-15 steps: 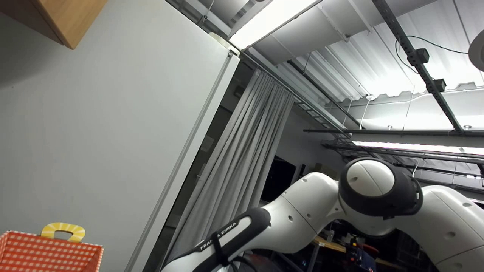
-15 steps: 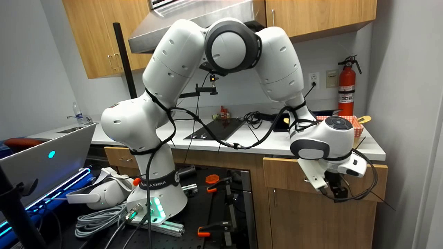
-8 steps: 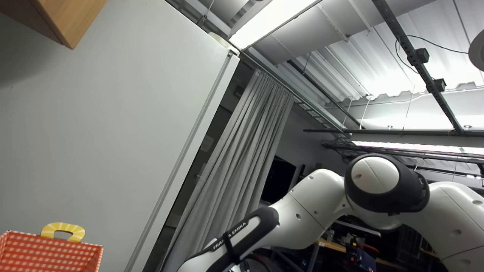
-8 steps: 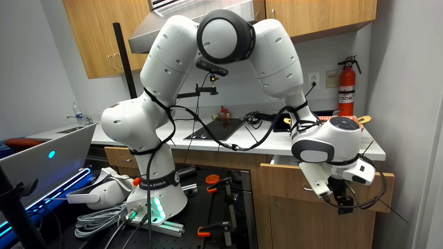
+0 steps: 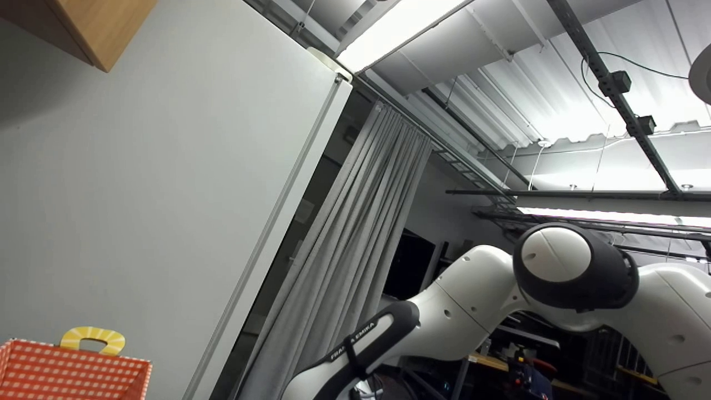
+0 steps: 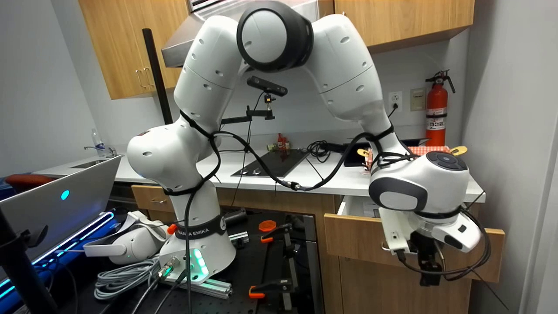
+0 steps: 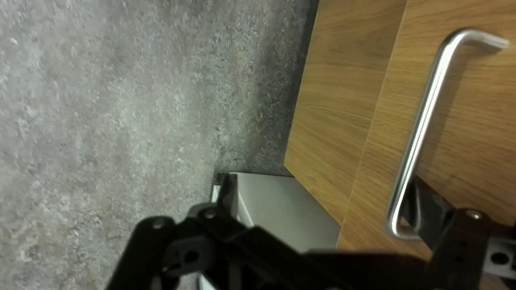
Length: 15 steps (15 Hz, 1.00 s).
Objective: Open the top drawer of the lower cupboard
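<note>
The top drawer (image 6: 353, 237) of the lower wooden cupboard stands partly open in an exterior view, its pale inside showing behind the front. In the wrist view, its wooden front (image 7: 479, 141) carries a silver bar handle (image 7: 421, 125). My gripper (image 7: 322, 193) has its fingers wide apart. One finger is hooked behind the handle near its end; the other finger is on the outer side, well away from the bar. In an exterior view, the gripper (image 6: 429, 270) hangs in front of the drawer and the wrist hides most of the handle. Drawer and gripper are out of view in the tilted exterior view.
The cupboard door (image 6: 405, 283) is below the drawer. A white countertop (image 6: 331, 183) is above, with a red checked basket (image 6: 429, 150) and a fire extinguisher (image 6: 437, 115). A side wall (image 6: 514, 131) stands close by the drawer. A cable (image 6: 486, 244) loops from my wrist.
The drawer has come outward from nearly shut, and its inside has come into view. My gripper has moved outward with it. The arm's elbow has shifted left and up in an exterior view.
</note>
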{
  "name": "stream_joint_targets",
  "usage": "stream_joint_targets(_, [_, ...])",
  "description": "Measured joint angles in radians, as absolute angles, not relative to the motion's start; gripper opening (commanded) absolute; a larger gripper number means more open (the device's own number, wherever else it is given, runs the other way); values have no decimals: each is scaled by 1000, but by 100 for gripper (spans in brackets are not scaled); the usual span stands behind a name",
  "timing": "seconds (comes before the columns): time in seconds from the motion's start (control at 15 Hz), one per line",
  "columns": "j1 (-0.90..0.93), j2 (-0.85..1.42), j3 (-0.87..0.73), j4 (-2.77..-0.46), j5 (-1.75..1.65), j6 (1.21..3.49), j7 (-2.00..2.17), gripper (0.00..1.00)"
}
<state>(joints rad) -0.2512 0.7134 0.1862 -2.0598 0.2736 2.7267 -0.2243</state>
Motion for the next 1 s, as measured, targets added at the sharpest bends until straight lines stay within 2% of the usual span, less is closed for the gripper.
stream_joint_targets(0.33, [-258,683,91,-2062,280,2602,-148,100])
stream_joint_targets(1.0, [-277,642,112,-2088,282,2603,-206,100])
